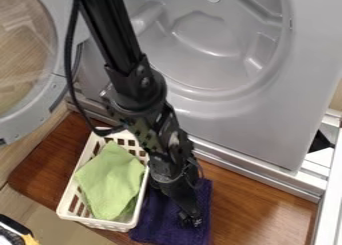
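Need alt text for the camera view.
Black robot arm from above, its gripper at a dark purple cloth on a brown wooden surface. Beside it, a white slotted basket holds a light green cloth. Behind: grey front-loading machine, round door open at image left.

Basket (100, 223): here on the left part of the tabletop (260, 209), before the machine (267, 126)
Cloth (110, 181): lying in the basket, there it is
Towel (157, 221): flat on the tabletop, just right of the basket
Tool (190, 221): right over the towel, towards its right side
Drum (207, 44): inside the machine, behind them all
Door (30, 119): swung out, left of the drum
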### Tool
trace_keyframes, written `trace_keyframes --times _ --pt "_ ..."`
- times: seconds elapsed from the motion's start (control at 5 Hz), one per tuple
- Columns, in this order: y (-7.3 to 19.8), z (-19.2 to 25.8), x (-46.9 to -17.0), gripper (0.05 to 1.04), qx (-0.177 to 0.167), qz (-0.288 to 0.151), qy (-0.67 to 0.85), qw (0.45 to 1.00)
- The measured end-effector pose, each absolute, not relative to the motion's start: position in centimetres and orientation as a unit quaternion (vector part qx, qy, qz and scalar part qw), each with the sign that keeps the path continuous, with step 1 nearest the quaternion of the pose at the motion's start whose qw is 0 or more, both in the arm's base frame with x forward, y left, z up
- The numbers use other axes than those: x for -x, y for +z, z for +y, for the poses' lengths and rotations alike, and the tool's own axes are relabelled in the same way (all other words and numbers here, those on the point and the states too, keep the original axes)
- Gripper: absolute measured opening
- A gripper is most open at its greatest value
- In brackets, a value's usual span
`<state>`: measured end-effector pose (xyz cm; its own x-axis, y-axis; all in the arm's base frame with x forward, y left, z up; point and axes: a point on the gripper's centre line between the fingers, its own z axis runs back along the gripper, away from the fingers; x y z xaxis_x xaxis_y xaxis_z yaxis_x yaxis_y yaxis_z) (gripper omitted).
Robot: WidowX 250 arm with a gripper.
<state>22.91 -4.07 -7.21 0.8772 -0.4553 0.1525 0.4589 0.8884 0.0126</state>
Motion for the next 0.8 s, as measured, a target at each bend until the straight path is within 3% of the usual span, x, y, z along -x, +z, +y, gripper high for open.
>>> trace_keyframes --times 0.4,0.8 --pt "-3.8 -7.5 -23.9 0.998 0.035 -0.12 -0.27 0.955" --pt "0.3 -8.2 -24.0 0.998 0.032 -0.152 -0.274 0.949"
